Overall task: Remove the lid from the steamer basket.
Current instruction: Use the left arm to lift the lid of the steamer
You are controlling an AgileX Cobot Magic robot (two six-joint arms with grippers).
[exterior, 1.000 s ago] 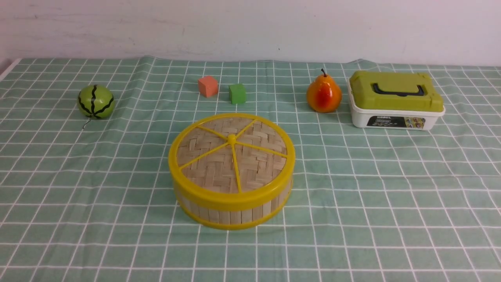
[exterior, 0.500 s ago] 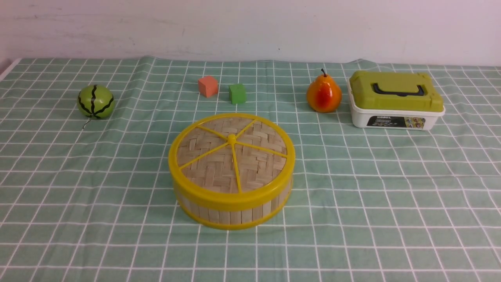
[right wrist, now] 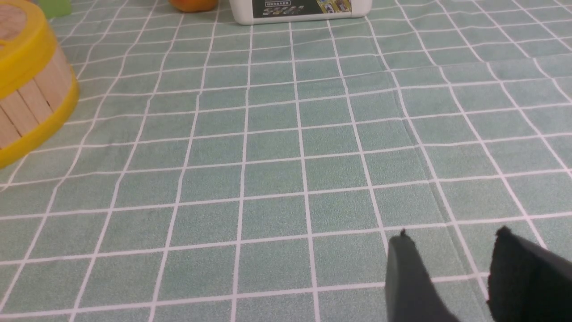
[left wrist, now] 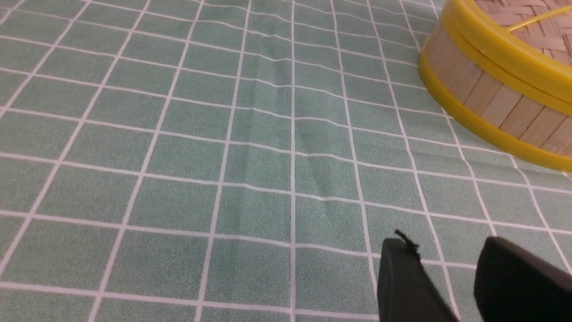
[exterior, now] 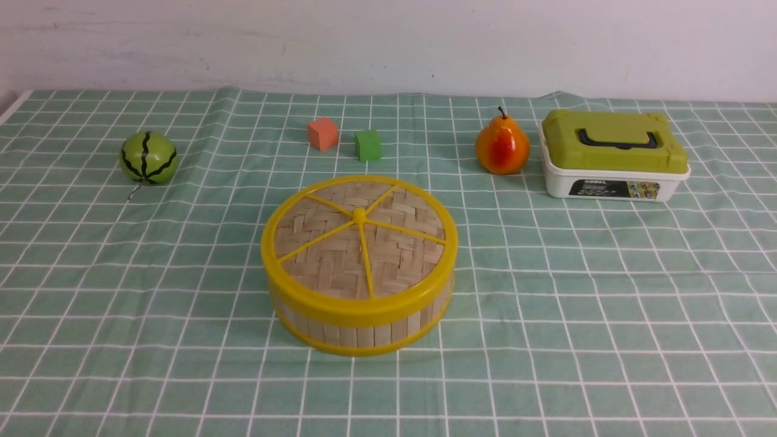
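Lid [exterior: 359, 243] sits seated on the steamer basket [exterior: 358, 328], flush all round, no gap at the seam; the pair stands mid-table on the green checked cloth [exterior: 121, 303], nearer the robot than the other items; lid not yet off.

Left pincer [left wrist: 447, 246]: fingers apart, only cloth between them, holding nothing; basket wall off to one side, not touching. Right pincer [right wrist: 453, 233]: same, fingers apart and empty, clear of the basket. Neither arm shows in the front view.

Handling, as judged: lid looks light and stiff; plastic rim and spokes hard and smooth, so likely slippery under flat pads; woven bamboo panel thin, probably gives if pressed, so not a place to push. Best hold seems the centre knob [exterior: 359, 213], small but raised; second choice, a pinch across the rim edge from the side; the full width looks too great to span. Basket likely light too; if the fit is snug it may rise with the lid, so the free pincer may need to steady the lower wall.

Writing: white box [exterior: 610, 182] with the olive top carries a dark label with small coloured pictures; text too small to read in either view; nothing else is marked.

Bystanders: striped green ball [exterior: 149, 157], orange cube [exterior: 322, 133], green cube [exterior: 368, 145], pear [exterior: 502, 147]; all well apart from the basket.
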